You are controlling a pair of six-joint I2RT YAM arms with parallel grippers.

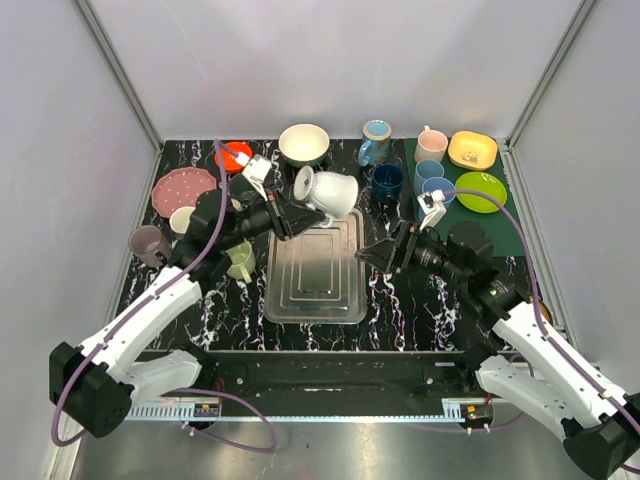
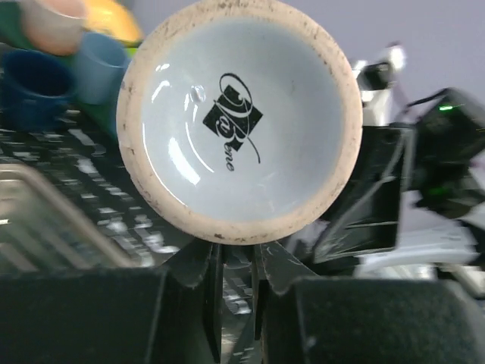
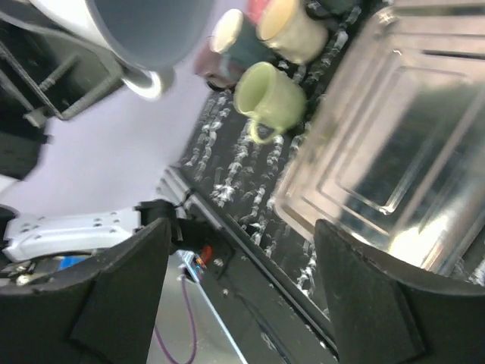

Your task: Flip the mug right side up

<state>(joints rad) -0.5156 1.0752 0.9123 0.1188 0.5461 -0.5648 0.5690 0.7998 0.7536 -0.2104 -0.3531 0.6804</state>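
Note:
The white mug (image 1: 327, 191) hangs in the air over the far edge of the metal tray (image 1: 315, 268), tilted on its side. My left gripper (image 1: 291, 217) is shut on it from the left, apparently at the handle. In the left wrist view the mug's base with a black logo (image 2: 239, 114) faces the camera, and the fingers (image 2: 198, 269) stand close together just under it. My right gripper (image 1: 366, 254) is open and empty at the tray's right edge. In the right wrist view the mug (image 3: 151, 26) shows at the top left, far from the wide-apart fingers (image 3: 114, 292).
A green mug (image 1: 240, 262) stands left of the tray and a purple mug (image 1: 148, 243) further left. A pink plate (image 1: 183, 188), a white bowl (image 1: 304, 143), blue mugs (image 1: 387, 180), a pink mug (image 1: 431, 143), a yellow bowl (image 1: 472, 150) and a green plate (image 1: 481, 190) line the back.

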